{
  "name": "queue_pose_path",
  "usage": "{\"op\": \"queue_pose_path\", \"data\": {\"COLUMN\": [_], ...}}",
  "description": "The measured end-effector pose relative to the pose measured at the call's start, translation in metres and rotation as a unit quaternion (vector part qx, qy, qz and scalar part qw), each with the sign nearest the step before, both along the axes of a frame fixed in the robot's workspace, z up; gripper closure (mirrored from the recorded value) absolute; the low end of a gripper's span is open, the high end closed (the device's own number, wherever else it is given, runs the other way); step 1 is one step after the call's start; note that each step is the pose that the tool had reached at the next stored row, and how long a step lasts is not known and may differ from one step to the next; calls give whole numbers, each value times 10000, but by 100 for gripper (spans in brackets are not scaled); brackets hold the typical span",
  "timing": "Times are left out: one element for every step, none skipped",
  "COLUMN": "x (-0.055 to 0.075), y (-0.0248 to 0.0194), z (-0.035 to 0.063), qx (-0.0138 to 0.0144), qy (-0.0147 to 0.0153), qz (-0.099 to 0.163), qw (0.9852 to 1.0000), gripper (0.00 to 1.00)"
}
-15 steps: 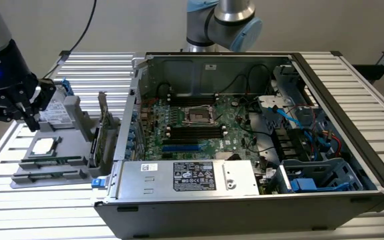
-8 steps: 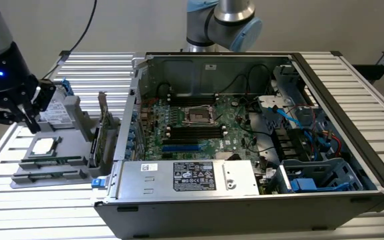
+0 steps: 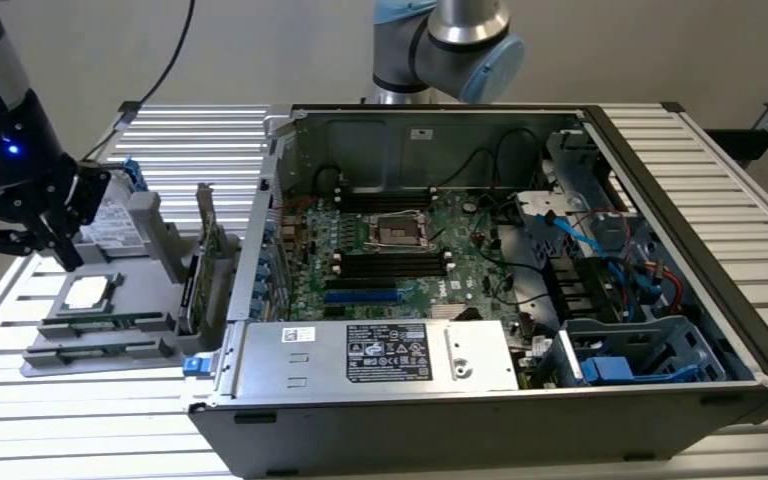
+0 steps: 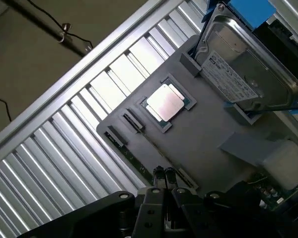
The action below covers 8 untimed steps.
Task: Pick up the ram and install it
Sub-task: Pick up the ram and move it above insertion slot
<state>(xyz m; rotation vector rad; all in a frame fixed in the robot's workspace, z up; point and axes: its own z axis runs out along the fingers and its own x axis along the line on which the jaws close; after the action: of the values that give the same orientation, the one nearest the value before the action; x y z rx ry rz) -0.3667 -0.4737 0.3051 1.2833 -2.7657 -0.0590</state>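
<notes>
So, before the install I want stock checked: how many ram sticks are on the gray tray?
2. Both stand on edge, parallel, on the tray: one ram next to the CPU, the other ram along the tray's outer edge. Others may be hidden in the case.

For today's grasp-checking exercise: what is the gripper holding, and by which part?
Nothing: the gripper is shut and empty over the grey tray, where the ram lies ungripped.

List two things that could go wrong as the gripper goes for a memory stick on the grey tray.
1. The gripper is shut near the memory stick; lowered like this, it would likely press on the stick rather than grasp it.
2. The processor lies on the same tray close by, so a sideways slip might knock it.
</notes>
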Motion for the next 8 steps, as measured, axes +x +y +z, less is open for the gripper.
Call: {"op": "queue_pose_path", "data": {"x": [0,0,0,0,0,0,0,0], "y": [0,0,0,0,0,0,0,0], "z": [-5,-10,-16,-22,-27,-32,-38,-44], "qx": [0,0,0,0,0,0,0,0], "qy": [0,0,0,0,0,0,0,0], "qz": [90,183,270,360,452,543,632,725], "qw": [10000,9998,9996,9994,9990,9985,9980,9974], "gripper": [90,90,90,90,90,90,90,90]}}
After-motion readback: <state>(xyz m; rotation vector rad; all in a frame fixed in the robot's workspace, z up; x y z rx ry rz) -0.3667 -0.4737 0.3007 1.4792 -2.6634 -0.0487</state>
